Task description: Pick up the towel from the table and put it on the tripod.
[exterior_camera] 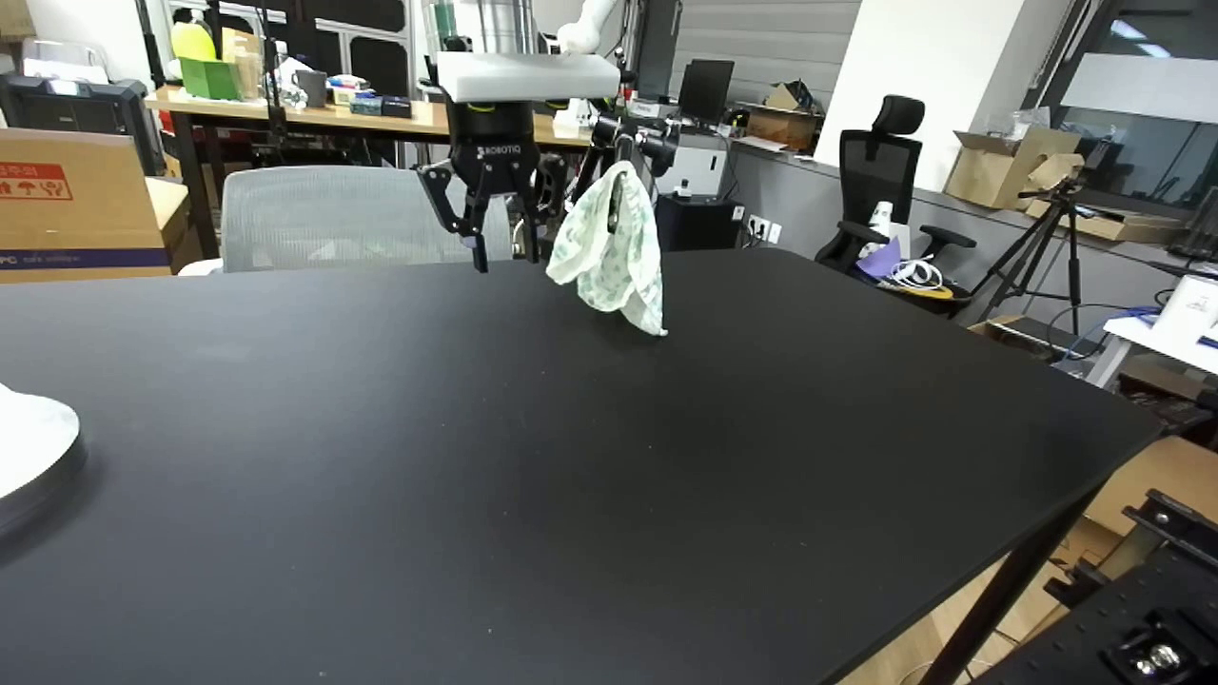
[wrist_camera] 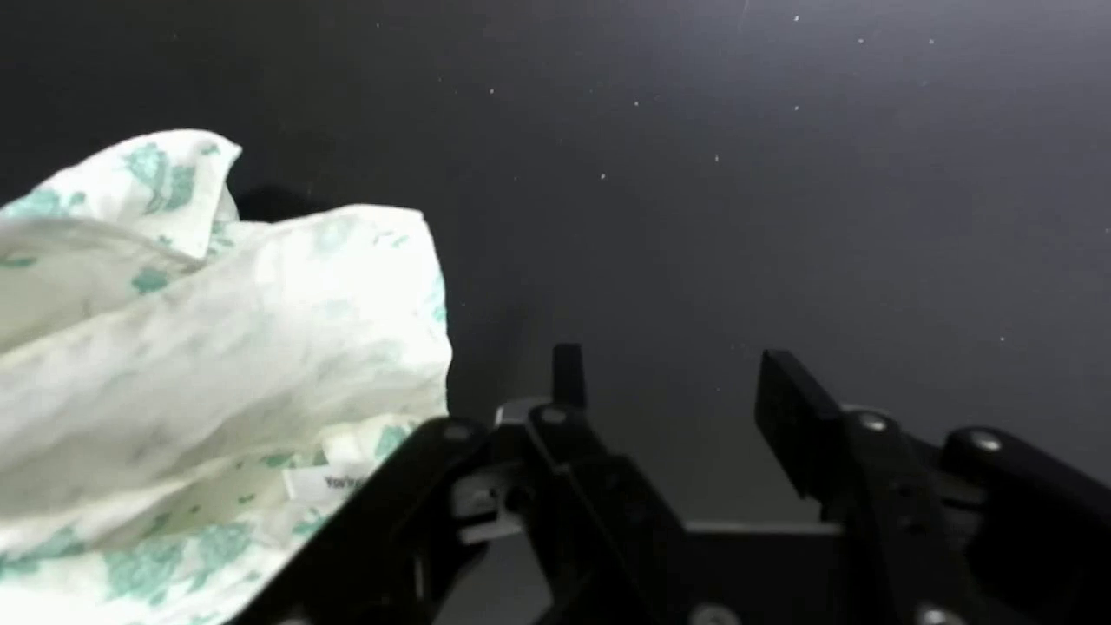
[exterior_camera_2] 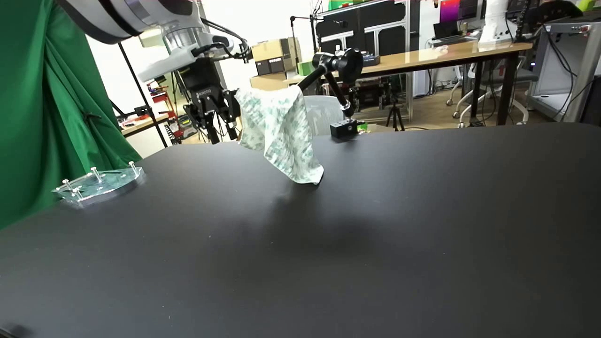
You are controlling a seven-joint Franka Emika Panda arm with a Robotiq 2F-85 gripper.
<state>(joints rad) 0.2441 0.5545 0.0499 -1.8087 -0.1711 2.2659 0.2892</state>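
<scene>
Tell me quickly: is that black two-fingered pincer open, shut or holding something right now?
Black pincer: open, holding nothing; the white and green cloth towel hangs beside it.

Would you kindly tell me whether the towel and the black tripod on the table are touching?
Touching: an exterior view shows the towel hanging draped over one side of the tripod.

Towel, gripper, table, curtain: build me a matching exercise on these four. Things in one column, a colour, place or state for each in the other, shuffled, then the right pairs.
Column one
1. Towel
2. Gripper
3. Table
4. Curtain

Column two
A. Plain green, hanging at the picture's left edge in an exterior view
B. Open and holding nothing
C. White with a green pattern, draped over the tripod
D. Black and flat

Pairs: 1-C, 2-B, 3-D, 4-A
</scene>
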